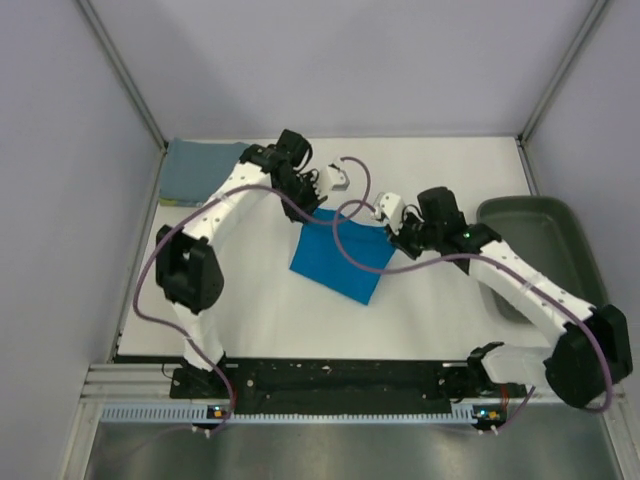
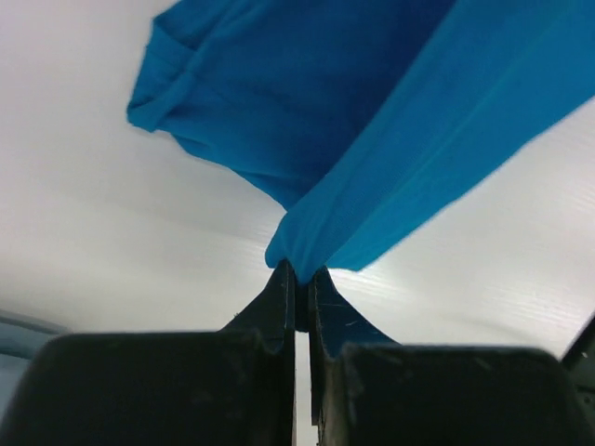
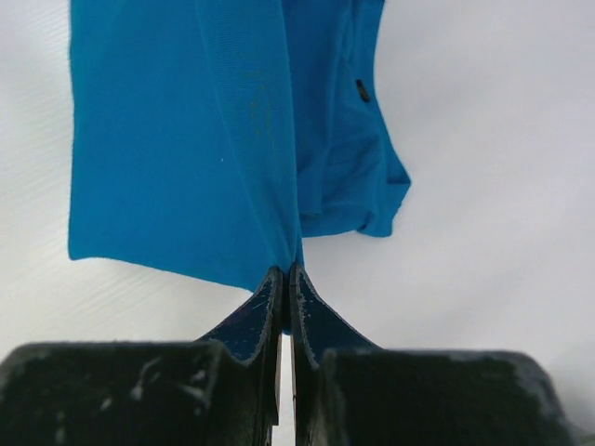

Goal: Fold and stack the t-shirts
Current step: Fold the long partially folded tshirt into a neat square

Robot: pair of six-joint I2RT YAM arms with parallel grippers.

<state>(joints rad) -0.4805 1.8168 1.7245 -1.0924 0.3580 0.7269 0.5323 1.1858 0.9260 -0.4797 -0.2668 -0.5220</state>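
Cobalt t-shirt [image 1: 340, 255], centre: far corners pinched by left gripper [image 2: 296, 276] and right gripper [image 3: 286, 272] (both clamped tight). Folded grey-blue t-shirt [image 1: 195, 172], 10 o'clock. Dark green tray [image 1: 545, 235], 3 o'clock.

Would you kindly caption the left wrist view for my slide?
Left claw shut on the bright cobalt blue cloth t-shirt above the white table.
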